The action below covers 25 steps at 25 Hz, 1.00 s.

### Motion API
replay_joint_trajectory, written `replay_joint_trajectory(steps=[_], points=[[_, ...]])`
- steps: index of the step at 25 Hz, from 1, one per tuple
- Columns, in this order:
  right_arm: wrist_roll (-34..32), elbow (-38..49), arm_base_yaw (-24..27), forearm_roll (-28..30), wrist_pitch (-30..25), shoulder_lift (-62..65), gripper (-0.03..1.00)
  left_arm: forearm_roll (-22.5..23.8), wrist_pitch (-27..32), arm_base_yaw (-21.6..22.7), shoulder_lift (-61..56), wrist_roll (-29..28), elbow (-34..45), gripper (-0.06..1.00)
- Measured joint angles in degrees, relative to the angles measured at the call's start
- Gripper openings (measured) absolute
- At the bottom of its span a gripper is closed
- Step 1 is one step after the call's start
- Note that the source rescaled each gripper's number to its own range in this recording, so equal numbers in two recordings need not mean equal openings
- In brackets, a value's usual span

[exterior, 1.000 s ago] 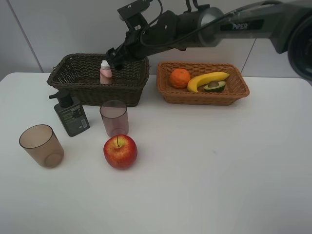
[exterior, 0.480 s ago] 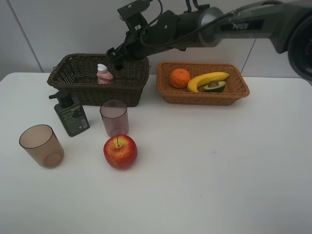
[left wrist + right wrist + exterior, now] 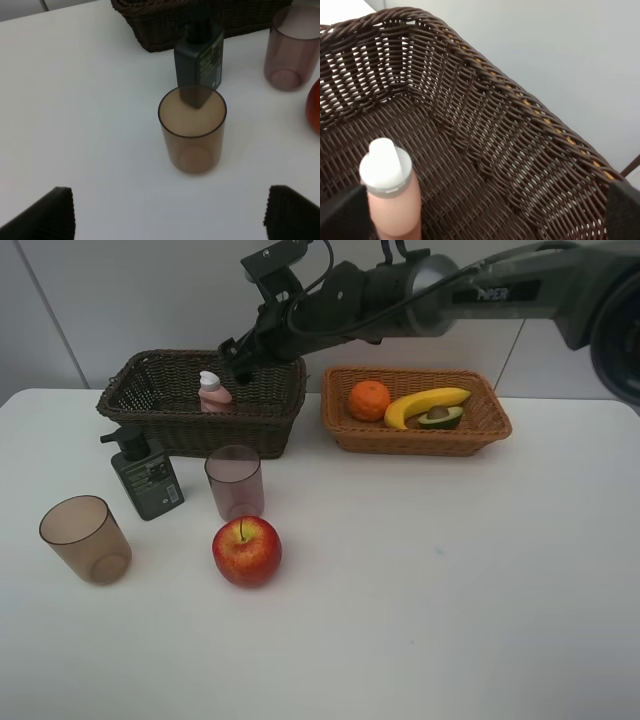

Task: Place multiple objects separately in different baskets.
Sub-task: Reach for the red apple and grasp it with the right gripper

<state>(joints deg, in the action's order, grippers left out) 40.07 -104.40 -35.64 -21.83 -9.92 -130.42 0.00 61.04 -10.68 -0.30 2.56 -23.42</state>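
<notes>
My right gripper hangs open over the dark brown basket, just right of the small pink bottle that lies free inside. In the right wrist view the pink bottle stands between the spread fingers of the right gripper, untouched. The light basket holds an orange, a banana and an avocado half. On the table are an apple, a pump bottle and two cups. My left gripper is open above a cup.
The white table spreads wide to the right of the apple. A pale wall rises right behind both baskets. The right arm stretches across above the light basket.
The pink bottle has dropped lower into the dark basket and now leans left, free of the right gripper. The arms have stayed still.
</notes>
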Motion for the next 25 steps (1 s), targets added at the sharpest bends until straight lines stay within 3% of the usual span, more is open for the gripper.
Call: replay_joint_trajectory(steps=[12,25], points=[[0.0,0.0,0.0,0.05,-6.05,4.89,1.0,0.0,0.0,0.0,0.0,0.0,0.0,1.0],[-0.81,0.0,0.0,4.2,-22.61,12.48,1.0,0.0,0.0,0.0,0.0,0.0,0.0,1.0]])
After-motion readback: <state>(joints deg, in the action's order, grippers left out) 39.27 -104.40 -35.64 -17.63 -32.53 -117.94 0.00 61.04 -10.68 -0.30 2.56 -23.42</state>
